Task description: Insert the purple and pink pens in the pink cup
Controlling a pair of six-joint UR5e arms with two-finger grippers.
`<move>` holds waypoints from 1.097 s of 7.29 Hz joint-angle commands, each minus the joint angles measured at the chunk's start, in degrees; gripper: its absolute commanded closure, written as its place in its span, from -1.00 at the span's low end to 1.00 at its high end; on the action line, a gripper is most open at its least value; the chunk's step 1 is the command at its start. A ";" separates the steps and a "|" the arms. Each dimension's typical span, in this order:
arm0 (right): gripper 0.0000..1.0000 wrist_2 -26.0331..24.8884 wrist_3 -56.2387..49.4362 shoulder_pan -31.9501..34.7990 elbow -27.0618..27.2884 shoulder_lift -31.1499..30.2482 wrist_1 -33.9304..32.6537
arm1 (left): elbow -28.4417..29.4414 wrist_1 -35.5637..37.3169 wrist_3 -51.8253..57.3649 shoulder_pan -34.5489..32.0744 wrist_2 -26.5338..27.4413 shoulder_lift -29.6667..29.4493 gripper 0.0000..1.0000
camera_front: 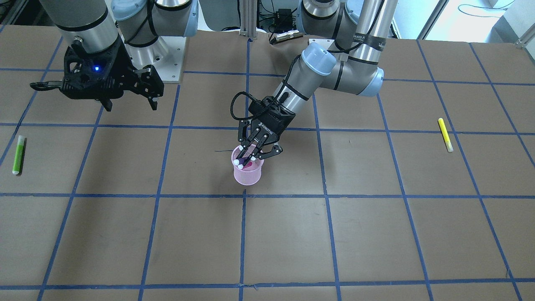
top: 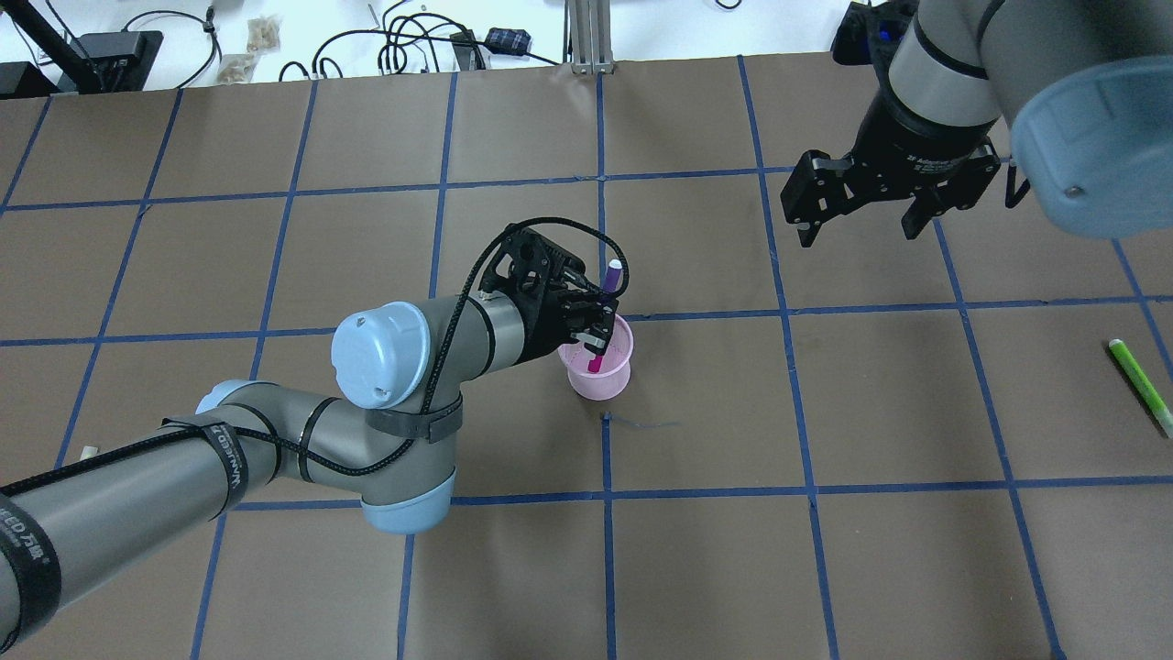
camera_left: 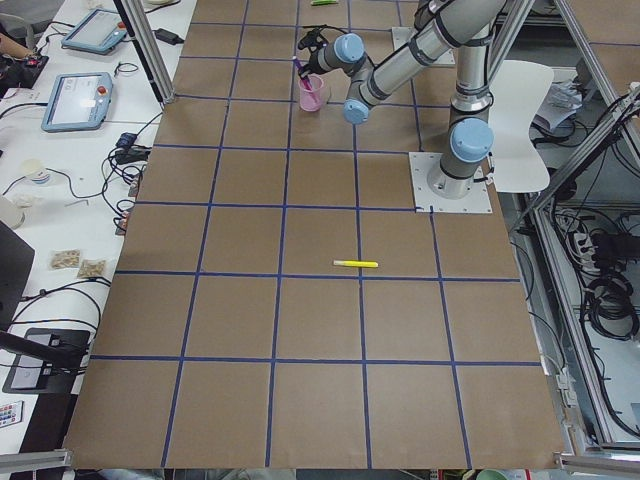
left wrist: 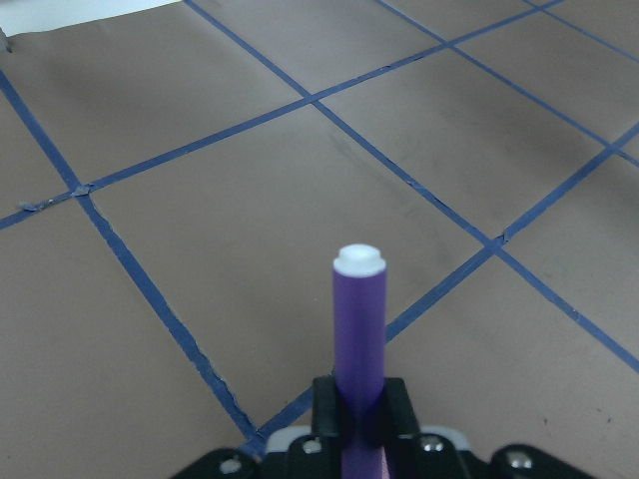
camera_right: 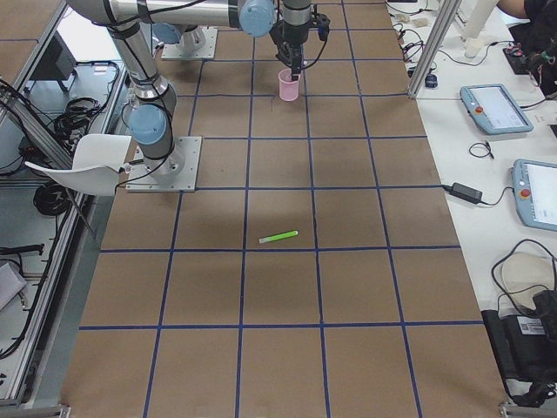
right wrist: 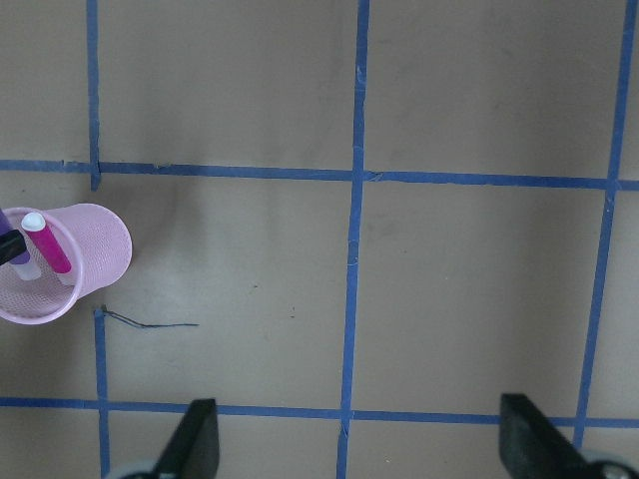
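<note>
Light, stiff, smooth purple plastic pen sits pinched along its barrel by left fingers at the flimsy, probably tippy pink mesh cup; right fingers spread wide, empty.

A brown paper-covered table is marked into squares by blue tape lines. A pink mesh cup is set upright near its middle, close to a crossing of the tape. A slim green pen is laid flat towards one end and a slim yellow pen towards the other, each well apart from the cup.
</note>
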 commanded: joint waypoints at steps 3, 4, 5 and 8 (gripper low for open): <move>-1.00 0.01 0.00 0.05 0.00 -0.10 0.00 | 0.91 -0.96 -3.22 0.35 0.23 0.99 -1.00; -1.00 -0.17 0.00 0.05 0.00 -0.45 0.09 | 2.66 -2.45 -5.31 0.61 1.19 1.70 -1.00; -1.00 -0.26 0.00 -0.03 0.00 -0.97 0.09 | 6.59 -10.20 -5.85 0.44 2.85 2.92 -1.00; -1.00 -0.08 0.00 -0.03 0.09 -1.15 0.00 | 23.72 -49.35 -5.86 0.87 11.73 9.33 -1.00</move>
